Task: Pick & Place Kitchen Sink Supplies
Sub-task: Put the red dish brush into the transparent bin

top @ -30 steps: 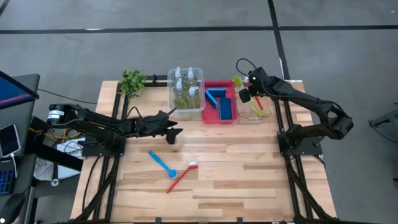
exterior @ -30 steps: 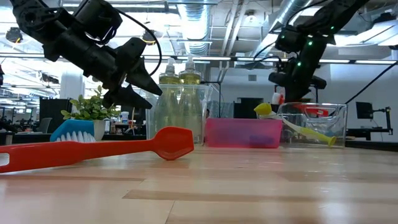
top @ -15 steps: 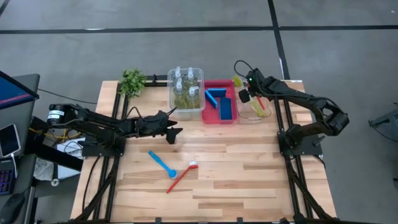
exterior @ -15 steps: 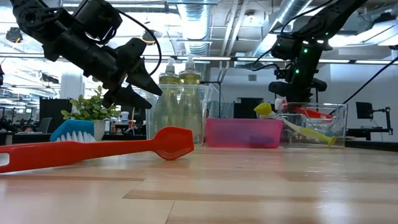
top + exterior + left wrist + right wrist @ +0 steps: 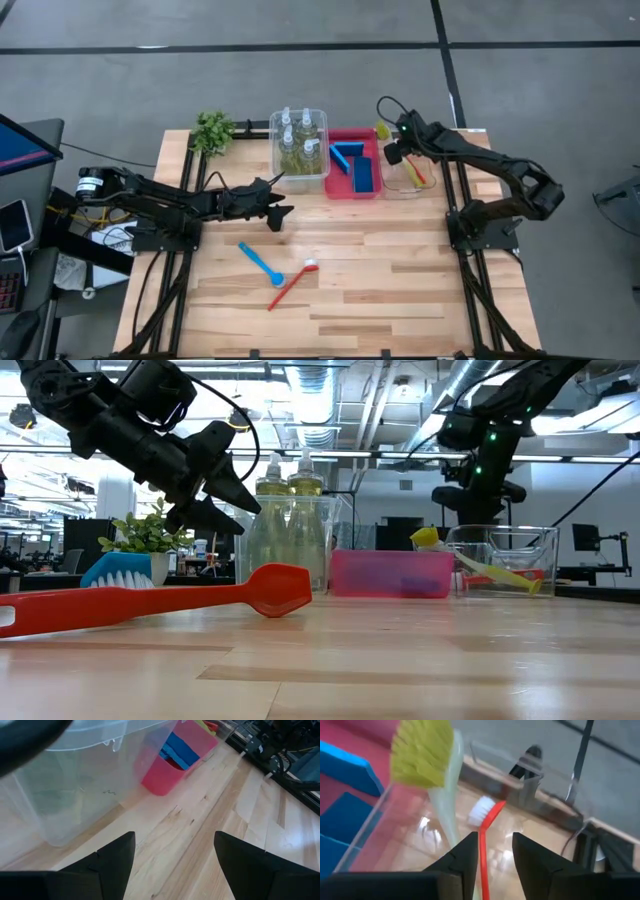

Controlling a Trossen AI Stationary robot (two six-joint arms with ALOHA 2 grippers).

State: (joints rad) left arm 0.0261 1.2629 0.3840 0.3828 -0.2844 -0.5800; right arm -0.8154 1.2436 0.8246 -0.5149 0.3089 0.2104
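The wooden counter has three bins in a row along its far edge. The clear bin on the left holds four small bottles of yellow-green liquid with white tops. In the low view two of their tops stick up above the bin's rim. Right beside it is the red bin, and blue sponges lie inside it. One sponge leans at a slant and one lies flat. Next to the red bin is another clear bin. It holds a yellow-green brush and a red brush with white bristles. The yellow-green brush leans on the bin's wall, so its bristly head pokes out over the rim.

The right tool hangs just above this clear bin, near the edge next to the red bin. Its two fingers are spread a little, and nothing is between them. The red brush handle shows in the gap, but it is down in the bin and not pinched.

The left tool hovers over the counter, just in front of the bin of bottles. Its fingers are wide apart and hold nothing.

Two more brushes lie on the counter nearer the front. A blue brush and a second red brush lie close together, with the blue one's head by the middle of the red one's handle. A small green plant sits at the far left corner.
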